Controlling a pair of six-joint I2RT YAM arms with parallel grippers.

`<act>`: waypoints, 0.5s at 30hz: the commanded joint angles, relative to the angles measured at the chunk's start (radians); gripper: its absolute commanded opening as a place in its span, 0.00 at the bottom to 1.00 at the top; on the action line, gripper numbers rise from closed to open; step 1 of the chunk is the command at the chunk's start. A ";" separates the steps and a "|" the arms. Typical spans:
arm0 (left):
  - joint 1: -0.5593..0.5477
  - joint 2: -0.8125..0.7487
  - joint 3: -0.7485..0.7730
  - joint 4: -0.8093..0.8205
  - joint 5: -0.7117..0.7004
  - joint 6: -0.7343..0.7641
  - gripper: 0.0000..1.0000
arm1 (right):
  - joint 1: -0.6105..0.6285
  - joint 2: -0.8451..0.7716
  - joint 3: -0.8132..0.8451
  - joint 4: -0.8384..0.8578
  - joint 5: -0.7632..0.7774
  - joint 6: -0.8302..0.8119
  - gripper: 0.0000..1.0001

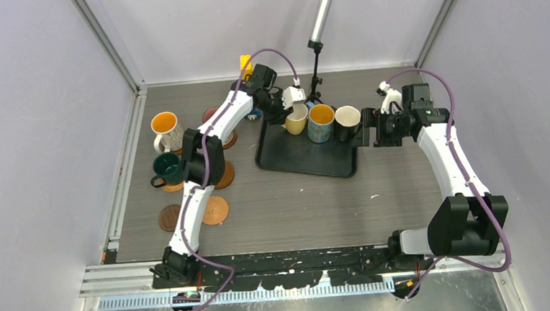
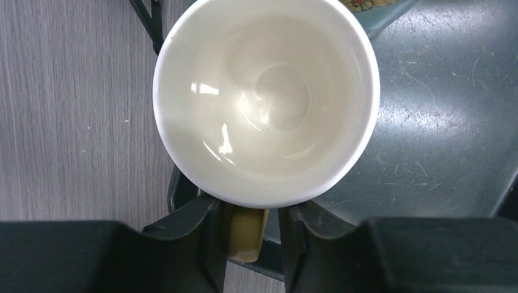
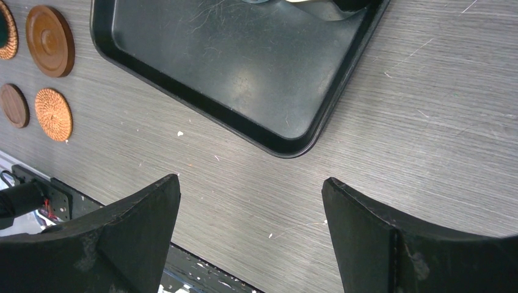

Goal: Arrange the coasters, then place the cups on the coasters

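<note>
My left gripper [image 1: 287, 111] [image 2: 250, 210] is closing around the handle [image 2: 247, 235] of the cream-yellow cup [image 1: 296, 118] [image 2: 266, 97], which stands at the back left corner of the black tray [image 1: 308, 161]. Beside it on the tray are the blue cup [image 1: 320, 122] and the white cup [image 1: 347, 122]. My right gripper [image 1: 368, 132] [image 3: 250, 180] hangs open over bare table, right of the tray [image 3: 244, 79]. At the left, the patterned cup [image 1: 166, 130] and the teal cup [image 1: 166, 169] stand near a glossy brown coaster [image 1: 221, 174] [image 3: 50, 41], a woven one [image 3: 53, 114] and a dark one [image 3: 13, 105].
A yellow toy brick [image 1: 246, 63] stands at the back behind my left wrist. A lamp stand [image 1: 315, 74] rises just behind the tray. Side walls close in the table on the left and right.
</note>
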 commanded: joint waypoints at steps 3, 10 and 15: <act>-0.005 -0.053 -0.008 0.069 0.022 -0.095 0.25 | 0.003 -0.005 0.038 0.011 0.003 -0.013 0.90; -0.004 -0.175 -0.150 0.152 0.017 -0.166 0.02 | 0.003 -0.003 0.047 0.011 0.000 -0.010 0.90; 0.013 -0.341 -0.250 0.182 0.037 -0.247 0.00 | 0.003 0.000 0.051 0.020 -0.003 0.002 0.90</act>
